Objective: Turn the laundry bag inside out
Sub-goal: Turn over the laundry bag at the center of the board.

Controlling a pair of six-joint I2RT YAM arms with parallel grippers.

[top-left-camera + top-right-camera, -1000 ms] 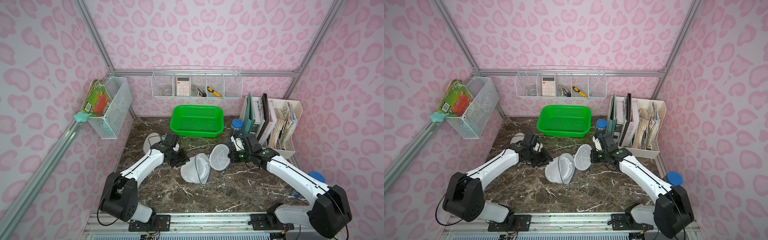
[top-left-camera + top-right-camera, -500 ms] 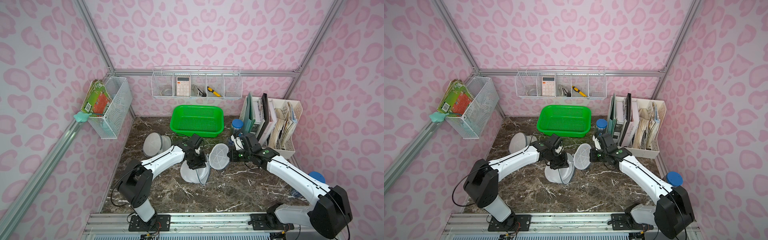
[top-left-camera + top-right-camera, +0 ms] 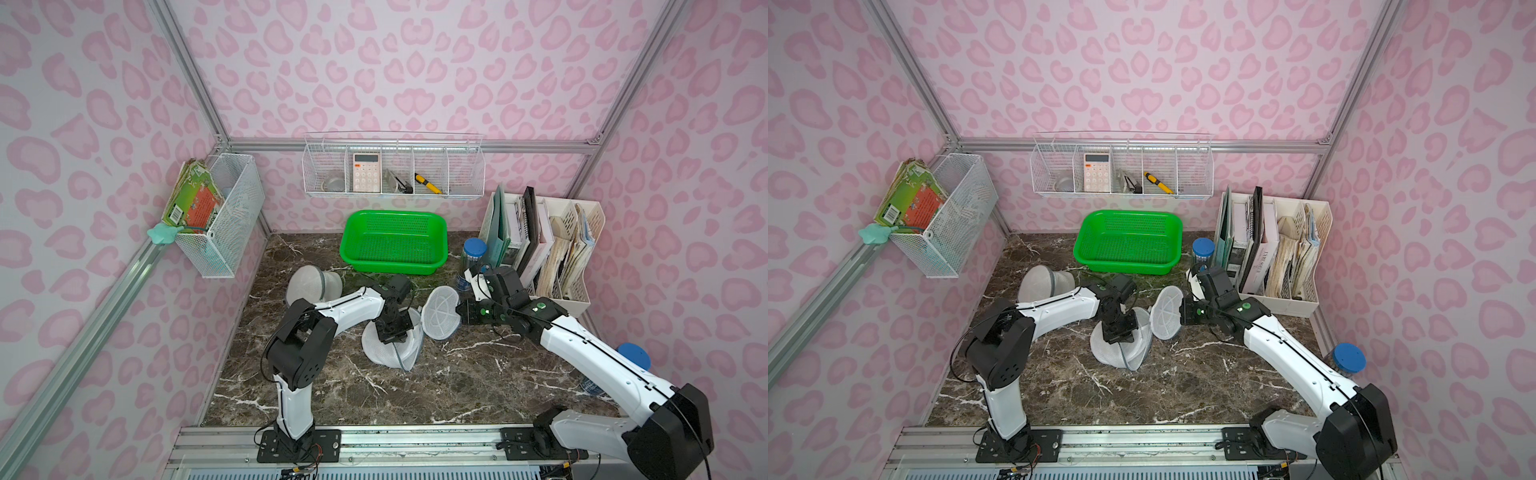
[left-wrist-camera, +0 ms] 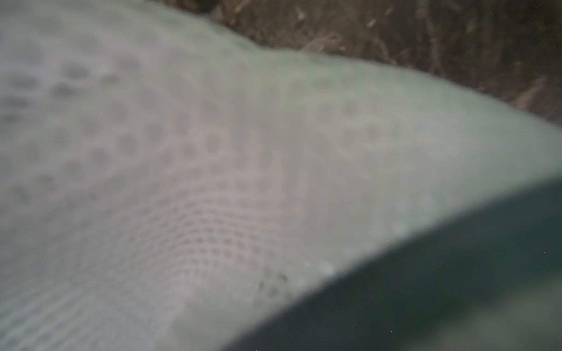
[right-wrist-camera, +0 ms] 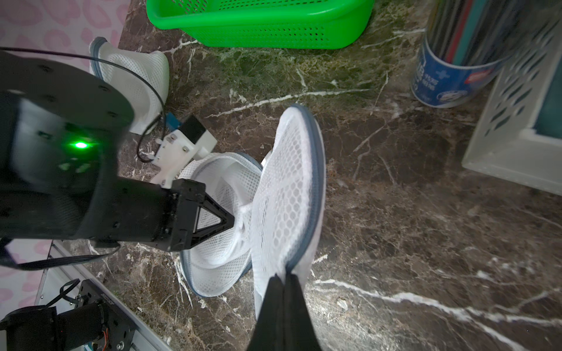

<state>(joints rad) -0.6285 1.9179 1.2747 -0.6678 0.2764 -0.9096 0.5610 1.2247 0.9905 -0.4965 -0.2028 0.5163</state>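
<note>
A dark brown marble tabletop (image 3: 457, 386) veined in white carries everything. Near its middle lies a white mesh laundry bag (image 3: 380, 353) with a grey-blue hoop rim, one round panel standing on edge beside the body. At the back left rests a second white mesh bag (image 3: 309, 284). At the back centre sits a green perforated plastic basket (image 3: 390, 268). To its right, a blue-lidded clear canister (image 3: 473, 253) stands just beside a white slotted file organiser (image 3: 575, 300). Another blue-lidded jar (image 3: 631, 356) stands at the right edge, partly hidden.

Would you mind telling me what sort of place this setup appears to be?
Probably a staged robot test booth, not a real room: pink patterned walls on a metal frame, a marble-look tabletop, and a file rack.
</note>
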